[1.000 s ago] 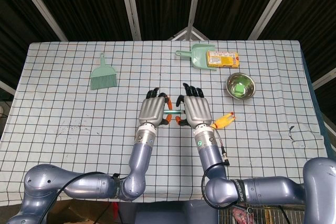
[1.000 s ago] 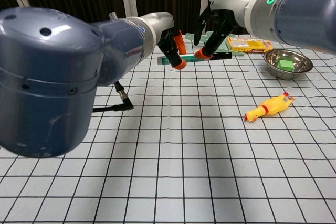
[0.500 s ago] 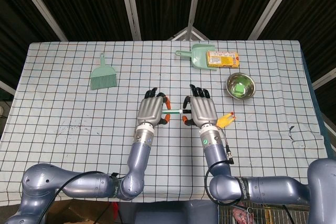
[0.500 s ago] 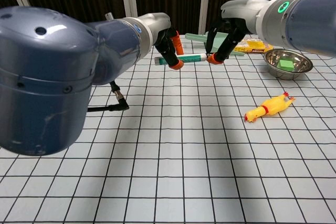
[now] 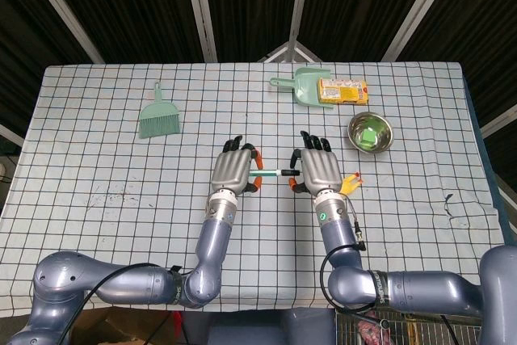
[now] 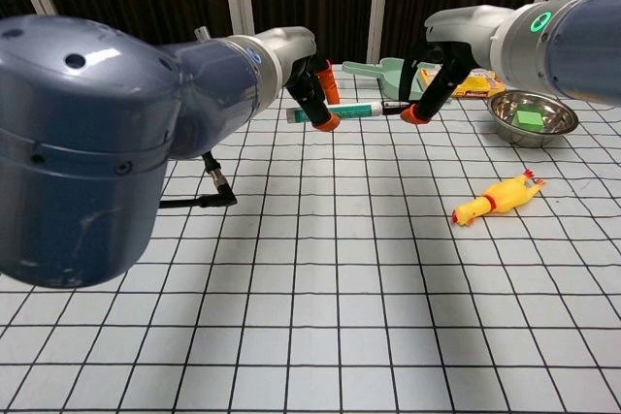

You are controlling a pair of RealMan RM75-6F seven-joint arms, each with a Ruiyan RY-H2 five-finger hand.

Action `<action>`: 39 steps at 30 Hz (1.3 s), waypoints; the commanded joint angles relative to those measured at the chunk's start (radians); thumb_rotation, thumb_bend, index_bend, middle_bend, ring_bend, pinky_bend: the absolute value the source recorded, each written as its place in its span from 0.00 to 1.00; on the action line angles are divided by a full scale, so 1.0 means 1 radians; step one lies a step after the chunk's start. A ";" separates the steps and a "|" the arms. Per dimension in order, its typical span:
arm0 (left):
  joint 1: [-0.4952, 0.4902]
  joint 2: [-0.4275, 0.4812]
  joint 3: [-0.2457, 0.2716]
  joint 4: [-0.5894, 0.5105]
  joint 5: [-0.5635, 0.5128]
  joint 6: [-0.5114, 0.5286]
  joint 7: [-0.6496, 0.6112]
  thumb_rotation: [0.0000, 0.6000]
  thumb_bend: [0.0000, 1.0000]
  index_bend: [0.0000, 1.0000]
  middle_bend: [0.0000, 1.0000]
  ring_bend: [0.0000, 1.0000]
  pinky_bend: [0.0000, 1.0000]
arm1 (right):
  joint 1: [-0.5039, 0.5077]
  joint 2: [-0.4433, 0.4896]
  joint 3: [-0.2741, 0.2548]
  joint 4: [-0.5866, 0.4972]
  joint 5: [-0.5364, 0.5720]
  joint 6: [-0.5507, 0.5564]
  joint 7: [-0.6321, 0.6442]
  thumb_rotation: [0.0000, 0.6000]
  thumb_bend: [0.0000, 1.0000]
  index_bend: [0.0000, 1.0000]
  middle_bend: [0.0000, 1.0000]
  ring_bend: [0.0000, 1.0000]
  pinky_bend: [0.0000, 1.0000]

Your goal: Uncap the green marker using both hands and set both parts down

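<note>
Head view. The left hand [image 5: 234, 170] and right hand [image 5: 320, 170] are seen from above, backs upward, side by side over the middle of the table [image 5: 97, 199]. Between them runs the marker [image 5: 273, 173], a thin green and white bar held level above the cloth. The left hand grasps its barrel end. The right hand's hold is hidden under its own back. Well apart lie a brush [image 5: 158, 115], a dustpan [image 5: 300, 86] with a box [image 5: 342, 90], a bowl [image 5: 370, 132], and a toy chicken [image 5: 348, 183] just beside the right hand.

Chest view. The left hand [image 6: 312, 87] clasps the marker [image 6: 351, 110] barrel between its orange-tipped fingers [image 6: 330, 120]. The right hand [image 6: 435, 70] pinches a dark piece, probably the cap [image 6: 396, 108], at the marker's far end. The cap is still on the tip.

Progress, as judged: the cap is still to be pulled off. Both parts are in the air, and setting each down remains.
</note>
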 commanded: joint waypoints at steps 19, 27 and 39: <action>-0.006 -0.001 0.012 0.019 -0.008 -0.017 -0.015 1.00 0.59 0.67 0.23 0.00 0.00 | 0.005 0.006 -0.007 0.017 0.017 -0.034 0.017 1.00 0.36 0.55 0.00 0.03 0.00; -0.010 0.000 0.015 0.033 -0.015 -0.027 -0.016 1.00 0.59 0.67 0.23 0.00 0.00 | 0.014 0.004 -0.007 0.024 0.027 -0.035 0.014 1.00 0.36 0.57 0.00 0.03 0.00; -0.018 0.001 0.019 0.041 -0.036 -0.033 -0.004 1.00 0.59 0.67 0.23 0.00 0.00 | 0.023 0.012 -0.008 0.024 0.058 -0.034 0.001 1.00 0.37 0.61 0.00 0.03 0.00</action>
